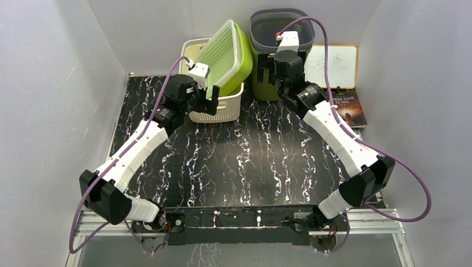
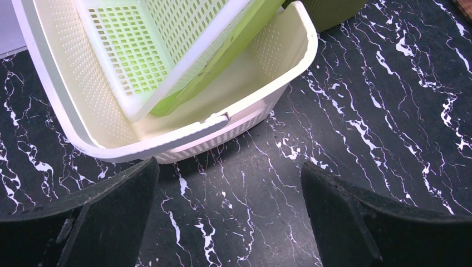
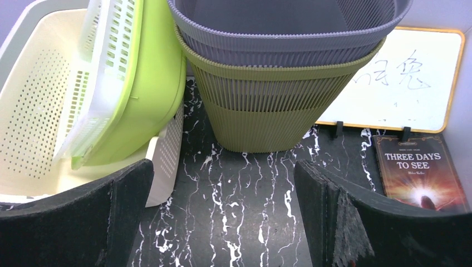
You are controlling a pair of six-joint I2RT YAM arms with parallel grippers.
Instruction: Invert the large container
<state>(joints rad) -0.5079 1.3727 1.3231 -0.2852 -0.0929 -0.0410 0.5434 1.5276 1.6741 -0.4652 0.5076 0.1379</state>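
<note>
With left claw (image 2: pixel 228 172) and right claw (image 3: pixel 222 167) both spread apart and empty, the cream container (image 2: pixel 278 55), upper left, looks light, stiff, and best gripped by its rim.

The top camera looks down from above and behind the arm bases and takes in the whole desk (image 1: pixel 250 156). The left wrist camera looks steeply down, close, past the left pincer (image 2: pixel 228 169) onto the cream basket (image 2: pixel 195 142). The right wrist camera looks past the right pincer (image 3: pixel 222 169), more level, toward the olive bin (image 3: pixel 261 122). All three views share the cream basket.
</note>
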